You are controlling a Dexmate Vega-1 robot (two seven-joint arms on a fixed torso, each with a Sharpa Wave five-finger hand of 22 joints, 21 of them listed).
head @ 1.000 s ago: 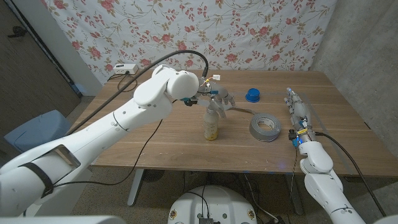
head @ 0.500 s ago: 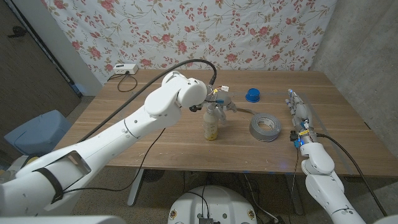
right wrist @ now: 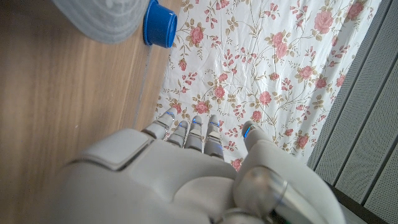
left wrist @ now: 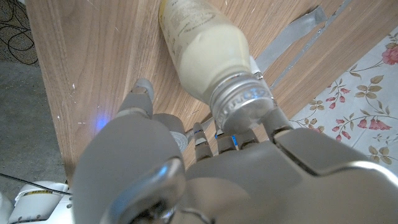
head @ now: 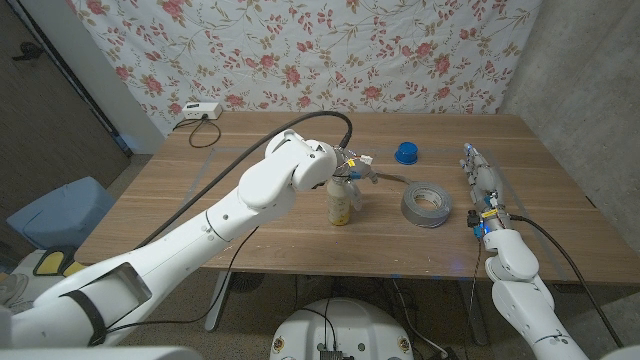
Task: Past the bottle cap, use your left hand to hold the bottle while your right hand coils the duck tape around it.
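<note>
Head view: your left hand (head: 352, 172) sits over the bottle (head: 341, 203) neck, grip unclear; tape roll (head: 426, 205) and blue cap (head: 405, 152) lie between it and your right hand (head: 480, 180) (empty, fingers straight).

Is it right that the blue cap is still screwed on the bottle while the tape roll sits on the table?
Not quite. The blue cap is off, lying on the table behind the tape roll. The head view shows it, and the left wrist view shows the bottle with a silver cap on its neck. The tape roll does sit on the table.
</note>
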